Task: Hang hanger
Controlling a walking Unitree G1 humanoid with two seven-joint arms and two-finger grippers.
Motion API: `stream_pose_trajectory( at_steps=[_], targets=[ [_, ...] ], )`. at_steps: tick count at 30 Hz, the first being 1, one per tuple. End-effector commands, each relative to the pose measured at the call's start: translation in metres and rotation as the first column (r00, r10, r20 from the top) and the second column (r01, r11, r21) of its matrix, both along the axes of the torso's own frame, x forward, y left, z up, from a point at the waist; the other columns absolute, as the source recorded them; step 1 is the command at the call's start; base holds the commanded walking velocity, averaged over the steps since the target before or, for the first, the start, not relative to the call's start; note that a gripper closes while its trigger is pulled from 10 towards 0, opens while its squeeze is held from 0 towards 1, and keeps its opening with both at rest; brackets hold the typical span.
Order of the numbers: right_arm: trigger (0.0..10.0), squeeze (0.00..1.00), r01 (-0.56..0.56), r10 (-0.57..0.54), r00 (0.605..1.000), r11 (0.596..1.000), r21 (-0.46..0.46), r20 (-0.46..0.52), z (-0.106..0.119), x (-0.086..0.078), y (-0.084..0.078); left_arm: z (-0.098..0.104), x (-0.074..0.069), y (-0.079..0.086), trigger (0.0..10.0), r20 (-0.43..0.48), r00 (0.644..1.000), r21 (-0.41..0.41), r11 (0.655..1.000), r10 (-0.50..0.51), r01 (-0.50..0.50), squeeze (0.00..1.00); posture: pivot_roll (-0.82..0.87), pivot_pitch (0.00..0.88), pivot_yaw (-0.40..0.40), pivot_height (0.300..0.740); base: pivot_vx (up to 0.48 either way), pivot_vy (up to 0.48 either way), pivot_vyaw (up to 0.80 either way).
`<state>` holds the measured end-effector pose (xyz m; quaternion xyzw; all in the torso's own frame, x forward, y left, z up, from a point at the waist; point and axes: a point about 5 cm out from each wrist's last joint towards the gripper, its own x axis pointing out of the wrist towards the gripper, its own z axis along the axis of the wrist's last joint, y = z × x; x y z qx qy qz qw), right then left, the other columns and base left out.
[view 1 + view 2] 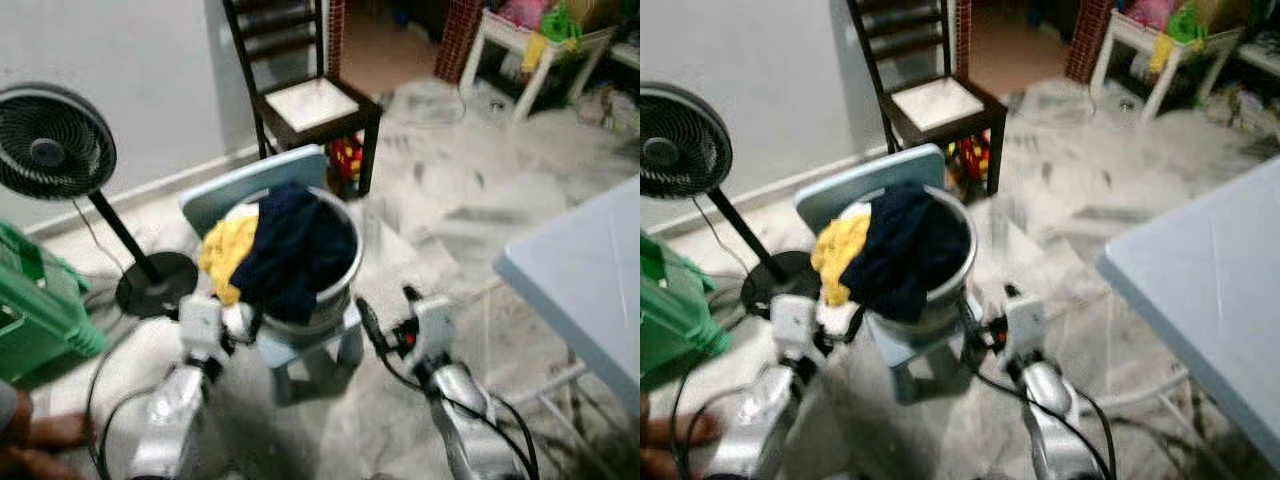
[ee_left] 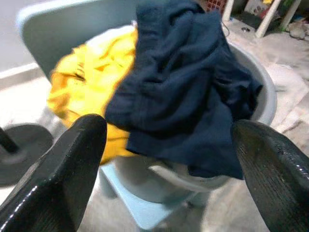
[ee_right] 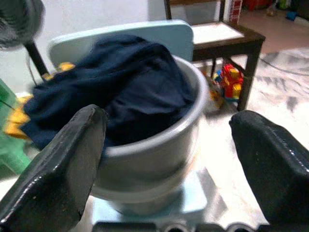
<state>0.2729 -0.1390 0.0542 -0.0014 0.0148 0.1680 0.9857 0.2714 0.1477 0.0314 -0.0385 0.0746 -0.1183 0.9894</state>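
Now both claws — left gripper (image 2: 169, 159) and right gripper (image 3: 169, 159) — stand wide open, holding nothing, beside the grey tub (image 1: 335, 290); better approach the navy cloth (image 1: 295, 250) slowly — no hanger seen.

A grey plastic bucket (image 1: 335, 290) holds a navy blue garment (image 1: 295, 250) and a yellow garment (image 1: 228, 255). The bucket sits on a pale blue plastic chair (image 1: 250, 185). Behind it is a dark brown wooden chair (image 1: 300, 75) with a white seat. Under that chair lie red and yellow toy blocks (image 1: 345, 158). The standing fan (image 1: 50, 140) is black, with a black round base. A green plastic basket (image 1: 35, 310) is at the robot's left. The table (image 1: 590, 270) is light blue. The floor (image 1: 470, 190) is whitish marble with grey veins, and the wall (image 1: 120, 60) is pale grey. Both arms are silver, and the left tool (image 2: 169, 159) and right tool (image 3: 169, 159) have glossy black fingers (image 2: 63, 169).
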Motion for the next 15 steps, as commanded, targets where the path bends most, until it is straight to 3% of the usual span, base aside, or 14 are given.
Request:
stream_pose_trajectory(
  at_steps=[1,11,15],
  targets=[
    [10.0,0.00,-0.008,0.008,1.000,1.000,0.011,0.015,0.004,0.002,0.005,-0.002,0.001,0.007,10.0,0.000,1.000,0.020,1.000,0.002,-0.002,0.00,0.06,0.185,-0.010,0.740,0.379,0.000,0.00],
    [10.0,0.00,-0.004,0.003,1.000,1.000,0.015,0.009,0.003,-0.001,0.005,-0.018,-0.002,0.012,10.0,-0.048,0.999,0.031,0.999,0.007,-0.005,0.00,0.06,0.196,-0.010,0.740,0.373,0.000,0.00],
    [10.0,0.00,-0.008,0.008,1.000,1.000,0.013,0.005,0.003,-0.003,0.004,-0.020,-0.002,0.015,10.0,-0.057,0.997,0.013,0.998,0.060,-0.060,0.00,0.05,0.202,-0.021,0.740,0.068,0.000,0.00]
  ],
)
